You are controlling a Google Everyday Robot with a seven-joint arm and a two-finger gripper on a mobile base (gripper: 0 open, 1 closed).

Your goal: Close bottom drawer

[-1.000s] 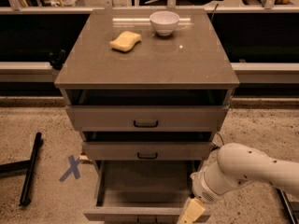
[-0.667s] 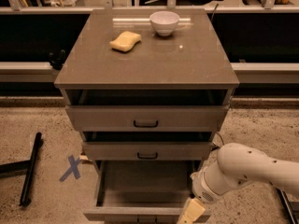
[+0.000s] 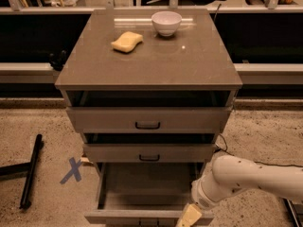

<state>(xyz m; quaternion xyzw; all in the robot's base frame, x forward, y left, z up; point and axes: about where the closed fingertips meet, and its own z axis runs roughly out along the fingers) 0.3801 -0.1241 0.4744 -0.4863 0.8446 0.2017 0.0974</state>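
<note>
Leftmost, a black metal bar (image 3: 29, 171) and a blue tape cross (image 3: 73, 170) are seen on the speckled floor. On the grey-brown cabinet top (image 3: 151, 70), a yellow sponge (image 3: 127, 41) and a white ceramic bowl (image 3: 166, 22) are set near each other. Lowest in the cabinet, the grey-beige bottom drawer (image 3: 142, 186) is pulled far out. At its front right corner the cream-tipped gripper (image 3: 188, 217) of the white arm (image 3: 251, 176) is seen; its state cannot be told.
</note>
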